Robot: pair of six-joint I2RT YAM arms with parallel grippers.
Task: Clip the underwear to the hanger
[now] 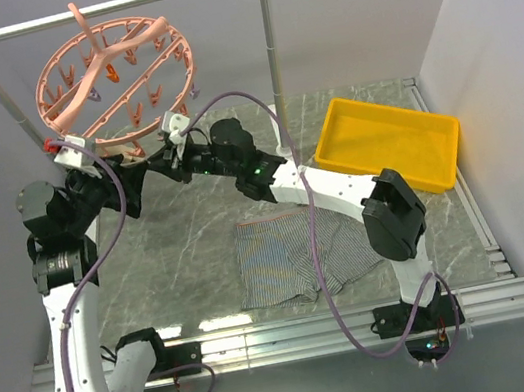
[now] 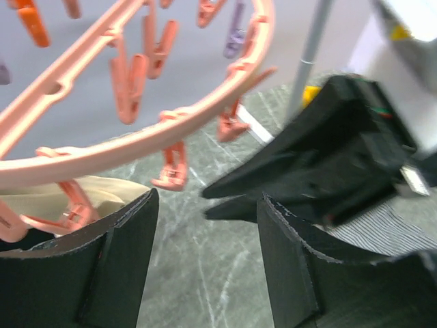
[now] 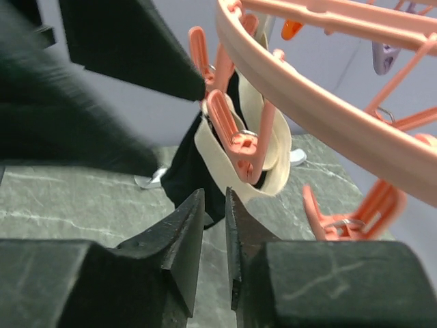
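The soft grey striped cloth is recorded lying spread on the grey marble-patterned table (image 1: 180,251), lower centre of the overhead view. It lies well apart from both claws and from every clip.

Higher in that view, the two black claws are found close together, tips pointing toward one another beneath the ring. The left gripper (image 2: 208,198) is noted with its jaws set wide and nothing between them. In its wrist view the dark fingers of the other claw are seen at centre right.

The right gripper (image 3: 215,198) is drawn in to a narrow slit, through which only the table surface is visible; nothing is gripped. Just beyond its tips, a salmon-pink plastic clip (image 3: 235,140) is seen clamped on the cream and black underwear hanging from the ring's rim.

The large round salmon-pink plastic hanger (image 1: 68,116), with crossbars and dangling pink and orange clips, is suspended by its hook from the grey metal rail (image 1: 107,7) at upper left, and is tilted. A yellow rectangular plastic tray (image 1: 389,138) is located on the table at centre right.
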